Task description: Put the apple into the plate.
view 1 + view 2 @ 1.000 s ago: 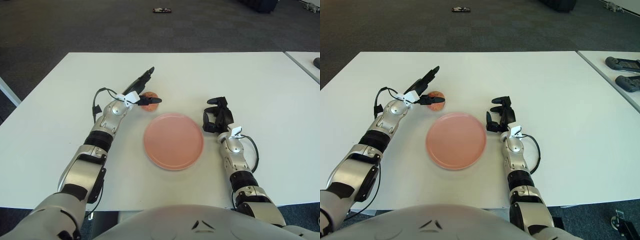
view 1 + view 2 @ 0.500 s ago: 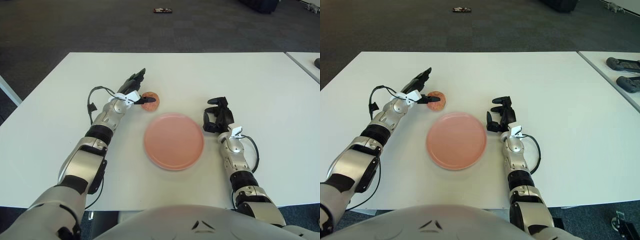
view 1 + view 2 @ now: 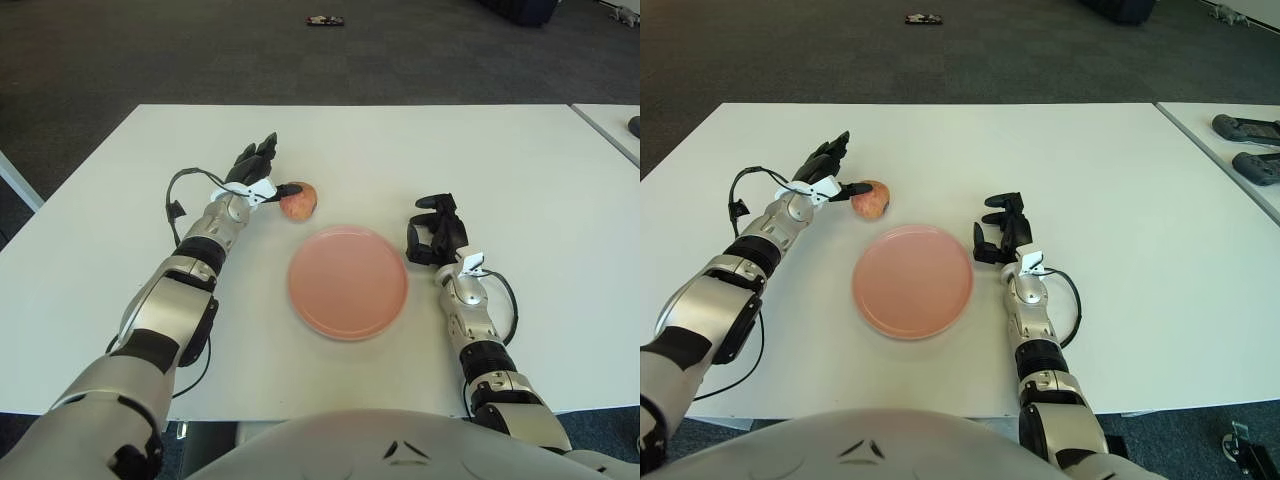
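Apple [image 3: 299,200] beside left hand [image 3: 250,172], behind plate [image 3: 347,281].

Office or lab room: dark grey carpet tiles [image 3: 150,50], plain white bench [image 3: 420,150], second white bench [image 3: 1230,125] alongside carrying black handheld controllers [image 3: 1245,128].

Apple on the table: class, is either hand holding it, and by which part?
Neither holds it. The apple sits on the table; the open left hand is beside it, one fingertip by its left side. The right hand is parked right of the plate.
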You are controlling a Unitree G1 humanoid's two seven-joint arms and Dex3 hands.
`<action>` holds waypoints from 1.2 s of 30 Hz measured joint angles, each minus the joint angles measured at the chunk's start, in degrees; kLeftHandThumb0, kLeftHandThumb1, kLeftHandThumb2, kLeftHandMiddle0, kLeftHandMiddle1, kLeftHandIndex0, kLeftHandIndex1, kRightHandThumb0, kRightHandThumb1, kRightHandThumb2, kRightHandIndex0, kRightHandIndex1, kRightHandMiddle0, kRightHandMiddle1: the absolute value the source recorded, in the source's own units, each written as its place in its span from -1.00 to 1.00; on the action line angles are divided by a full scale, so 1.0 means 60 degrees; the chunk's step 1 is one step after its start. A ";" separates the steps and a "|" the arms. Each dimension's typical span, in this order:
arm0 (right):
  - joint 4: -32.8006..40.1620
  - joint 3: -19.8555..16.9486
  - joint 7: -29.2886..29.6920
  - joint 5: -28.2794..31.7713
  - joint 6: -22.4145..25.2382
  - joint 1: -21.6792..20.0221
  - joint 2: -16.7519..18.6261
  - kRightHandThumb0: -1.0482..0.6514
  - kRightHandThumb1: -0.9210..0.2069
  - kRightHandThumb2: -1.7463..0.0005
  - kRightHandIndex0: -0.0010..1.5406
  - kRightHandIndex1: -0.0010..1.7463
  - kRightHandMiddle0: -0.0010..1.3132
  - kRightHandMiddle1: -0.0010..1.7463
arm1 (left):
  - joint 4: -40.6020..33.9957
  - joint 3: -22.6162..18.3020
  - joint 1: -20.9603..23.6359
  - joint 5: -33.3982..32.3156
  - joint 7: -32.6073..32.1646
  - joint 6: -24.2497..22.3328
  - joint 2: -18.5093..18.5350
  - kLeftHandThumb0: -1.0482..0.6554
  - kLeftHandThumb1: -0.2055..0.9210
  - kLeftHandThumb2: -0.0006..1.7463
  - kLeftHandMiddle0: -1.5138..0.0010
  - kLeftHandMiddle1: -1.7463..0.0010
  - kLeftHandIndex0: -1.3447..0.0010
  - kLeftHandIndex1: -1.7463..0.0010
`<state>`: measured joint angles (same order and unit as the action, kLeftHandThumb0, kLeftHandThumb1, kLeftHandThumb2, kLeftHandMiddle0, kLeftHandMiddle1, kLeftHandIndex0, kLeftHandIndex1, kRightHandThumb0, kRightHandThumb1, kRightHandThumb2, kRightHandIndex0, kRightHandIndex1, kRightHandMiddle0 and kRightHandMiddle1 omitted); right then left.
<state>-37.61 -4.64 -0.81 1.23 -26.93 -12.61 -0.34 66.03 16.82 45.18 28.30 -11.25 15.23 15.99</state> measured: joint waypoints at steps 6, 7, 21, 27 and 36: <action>-0.0045 -0.0012 -0.0149 0.0011 -0.0095 0.0001 -0.0007 0.18 0.09 -0.48 0.67 1.00 0.57 1.00 | 0.0270 0.0180 0.0115 0.0003 -0.0196 0.0022 -0.0052 -1.00 0.89 -1.00 1.00 1.00 0.96 0.96; -0.0056 -0.0017 -0.0159 0.0011 -0.0112 0.0000 -0.0007 0.18 0.09 -0.48 0.68 1.00 0.57 1.00 | 0.0292 0.0213 0.0130 0.0003 -0.0212 0.0035 -0.0052 -1.00 0.89 -1.00 1.00 1.00 0.96 0.96; -0.0111 -0.0029 0.0069 -0.0022 -0.0093 -0.0016 -0.0004 0.19 0.14 -0.51 0.72 1.00 0.60 1.00 | 0.0425 0.0377 0.0187 -0.0018 -0.0172 0.0390 -0.0052 -0.99 0.89 -1.00 1.00 1.00 0.99 0.99; -0.0019 -0.0011 0.0125 -0.0023 0.0092 -0.0014 -0.0004 0.18 0.11 -0.50 0.68 1.00 0.57 1.00 | 0.0436 0.0391 0.0186 -0.0038 -0.0120 0.0536 -0.0052 -0.99 0.89 -1.00 1.00 1.00 0.98 0.99; 0.0002 -0.0001 0.0004 -0.0003 0.0132 -0.0001 -0.0006 0.18 0.09 -0.49 0.67 1.00 0.56 1.00 | 0.0450 0.0406 0.0186 -0.0102 -0.0046 0.0655 -0.0050 -0.98 0.90 -0.99 1.00 1.00 0.97 0.98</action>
<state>-37.60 -4.64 -0.79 1.22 -26.14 -12.62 -0.38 68.73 19.26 46.29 27.69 -11.52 19.17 15.69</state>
